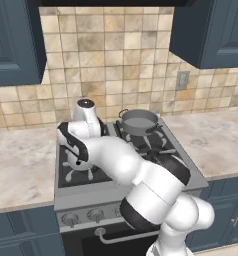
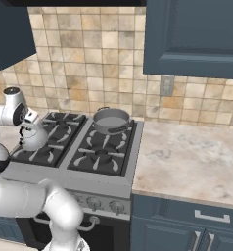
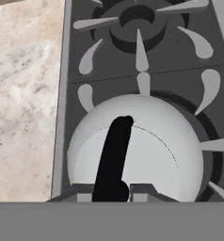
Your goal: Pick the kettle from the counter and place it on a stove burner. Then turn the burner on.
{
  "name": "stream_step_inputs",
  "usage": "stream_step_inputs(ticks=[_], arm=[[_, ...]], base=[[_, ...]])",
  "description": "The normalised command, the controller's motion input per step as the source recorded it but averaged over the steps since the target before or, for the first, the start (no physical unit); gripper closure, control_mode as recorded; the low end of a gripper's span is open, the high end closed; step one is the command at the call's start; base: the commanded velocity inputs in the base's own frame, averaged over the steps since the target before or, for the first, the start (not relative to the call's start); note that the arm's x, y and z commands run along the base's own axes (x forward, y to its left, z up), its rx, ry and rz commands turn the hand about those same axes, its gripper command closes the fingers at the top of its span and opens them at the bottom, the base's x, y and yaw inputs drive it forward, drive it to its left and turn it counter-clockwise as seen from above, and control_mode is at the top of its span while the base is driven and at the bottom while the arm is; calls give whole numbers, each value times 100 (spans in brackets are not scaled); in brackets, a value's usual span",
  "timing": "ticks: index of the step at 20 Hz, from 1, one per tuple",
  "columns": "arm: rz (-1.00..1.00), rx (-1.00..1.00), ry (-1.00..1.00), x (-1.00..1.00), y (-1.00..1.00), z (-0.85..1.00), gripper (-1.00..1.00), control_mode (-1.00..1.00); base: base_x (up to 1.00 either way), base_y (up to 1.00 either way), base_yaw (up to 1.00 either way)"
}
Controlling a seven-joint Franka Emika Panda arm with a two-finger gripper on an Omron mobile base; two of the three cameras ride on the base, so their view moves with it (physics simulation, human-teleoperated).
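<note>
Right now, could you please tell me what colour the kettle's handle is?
Black, against the silver-grey kettle; the handle shows best in the hand view.

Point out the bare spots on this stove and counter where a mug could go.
Free: counter right of the stove, counter left of it, and the front-right burner. Crowded: kettle on the front-left burner, pot back right.

On the stove (image 1: 176, 150), a grey pot (image 1: 138, 121) sits at the back right; the arm (image 1: 111, 155) crosses its front left, perhaps hiding the kettle.
</note>
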Motion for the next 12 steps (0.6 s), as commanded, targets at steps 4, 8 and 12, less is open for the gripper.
stream_step_inputs(ticks=[4,8,12], arm=[[0,1,0,28,-17,-1,100,-100],[0,4,0,20,-23,0,100,-100],[0,1,0,1,-2,0,100,-100]], base=[[0,0,0],[0,0,0],[0,0,0]])
